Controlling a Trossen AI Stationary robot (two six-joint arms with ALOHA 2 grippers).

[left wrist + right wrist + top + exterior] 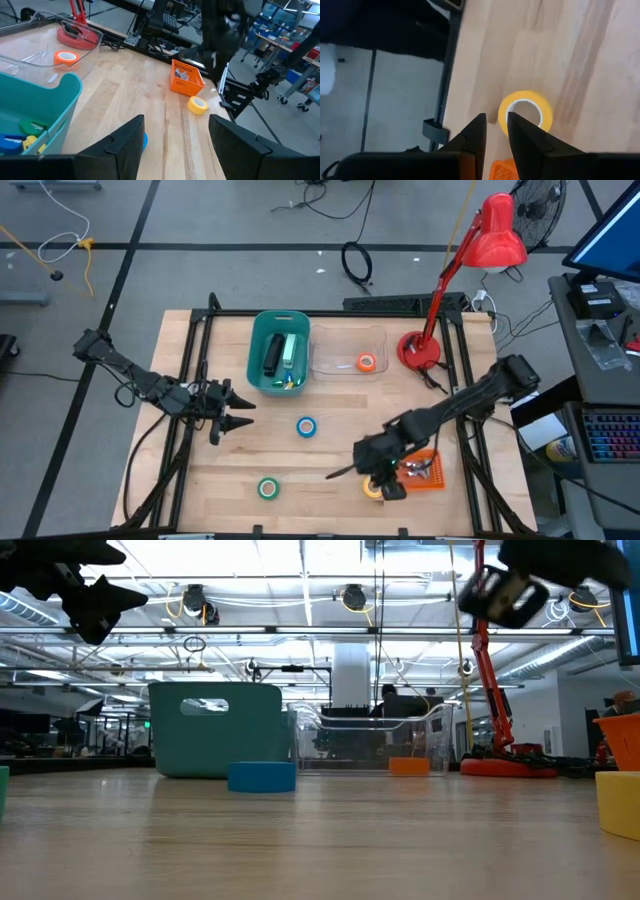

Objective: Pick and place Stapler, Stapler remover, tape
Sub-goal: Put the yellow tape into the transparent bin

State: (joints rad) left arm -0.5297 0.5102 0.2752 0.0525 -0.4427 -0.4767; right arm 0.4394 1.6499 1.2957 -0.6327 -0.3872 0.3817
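A yellow tape roll point(526, 112) lies flat on the table near the front right, beside an orange basket point(428, 470). My right gripper point(496, 122) hangs above the roll, pointing steeply down, its fingers a narrow gap apart with nothing between them. A blue roll point(306, 427) and a green roll point(267, 488) lie flat mid-table. An orange roll point(366, 363) lies in a clear tray point(350, 340). A dark stapler point(272, 355) lies in the teal bin point(255, 365). My left gripper point(245, 412) waits open at the left, above the table.
A red desk lamp point(420, 350) stands at the back right, its head reaching beyond the table. The orange basket point(187, 80) holds small grey metal pieces. Black frame rails run along the table's left and right sides. Bare wood lies between the blue roll and the basket.
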